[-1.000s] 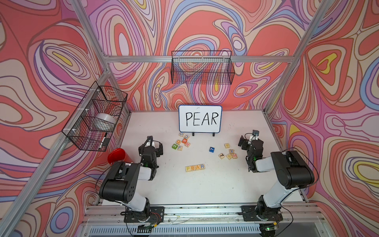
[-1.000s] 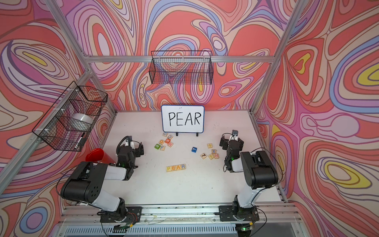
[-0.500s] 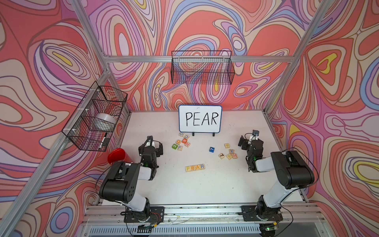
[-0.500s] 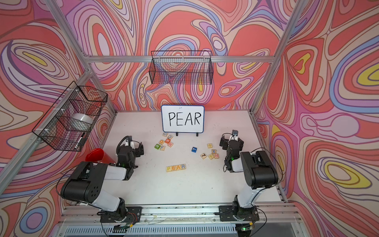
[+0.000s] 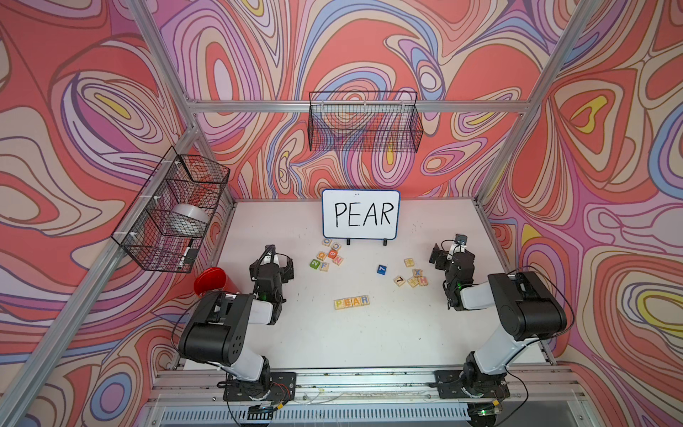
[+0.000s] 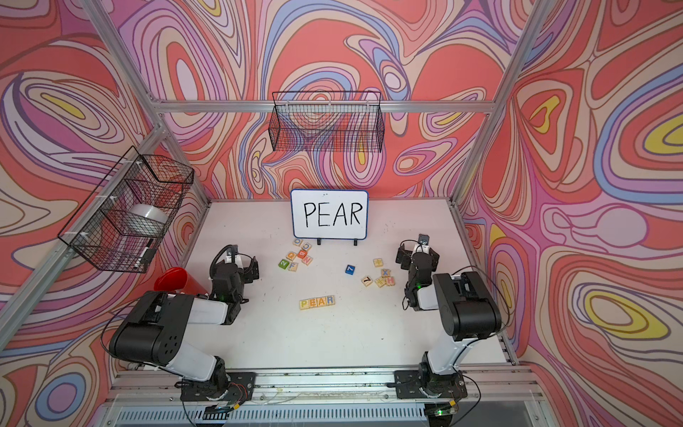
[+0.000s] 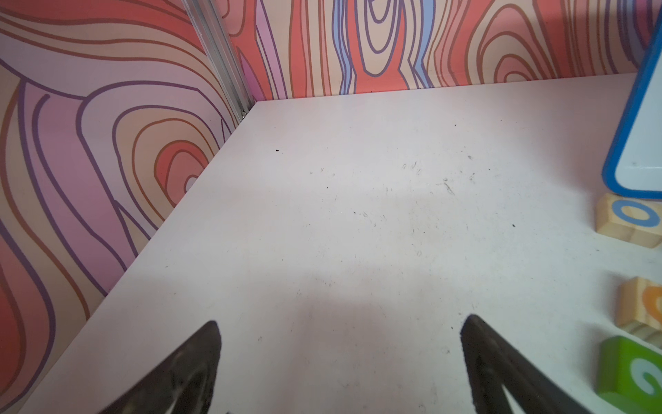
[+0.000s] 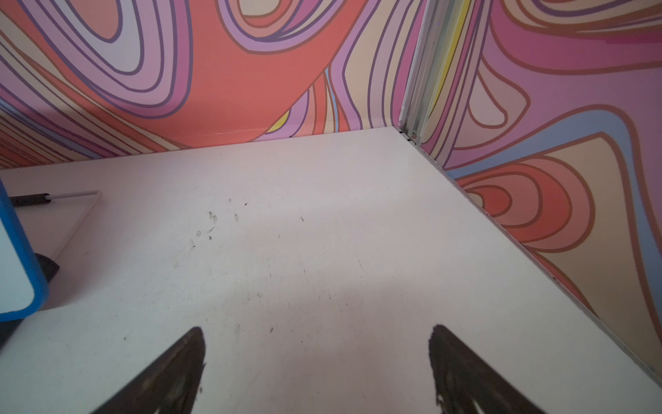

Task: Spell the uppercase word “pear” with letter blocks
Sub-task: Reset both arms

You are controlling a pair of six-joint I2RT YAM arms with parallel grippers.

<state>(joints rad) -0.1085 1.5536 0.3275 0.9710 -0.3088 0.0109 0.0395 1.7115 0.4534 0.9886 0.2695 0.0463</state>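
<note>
Looks basically done to me. The blocks (image 5: 351,302) sit touching in one row mid-table and read P-E-A-R, same as the whiteboard (image 5: 361,214) at 12 o'clock. All I'd say is left is maybe squaring the row up, since it runs a bit tilted.

The left gripper (image 7: 342,322) is out at 10 o'clock from the row and the right gripper (image 8: 318,329) at 2 o'clock. Both are spread wide with only bare table between the jaws.

Spare blocks (image 5: 327,255) lie in clumps at 11 and 1 o'clock.

Containers:
- The side basket (image 5: 148,236) holds a white bowl (image 5: 188,222) and a marker (image 5: 184,253).
- The back basket (image 5: 364,127) shows nothing inside.
- There's a red cup (image 5: 212,283) at 9 o'clock, and I can't tell what's in it.
</note>
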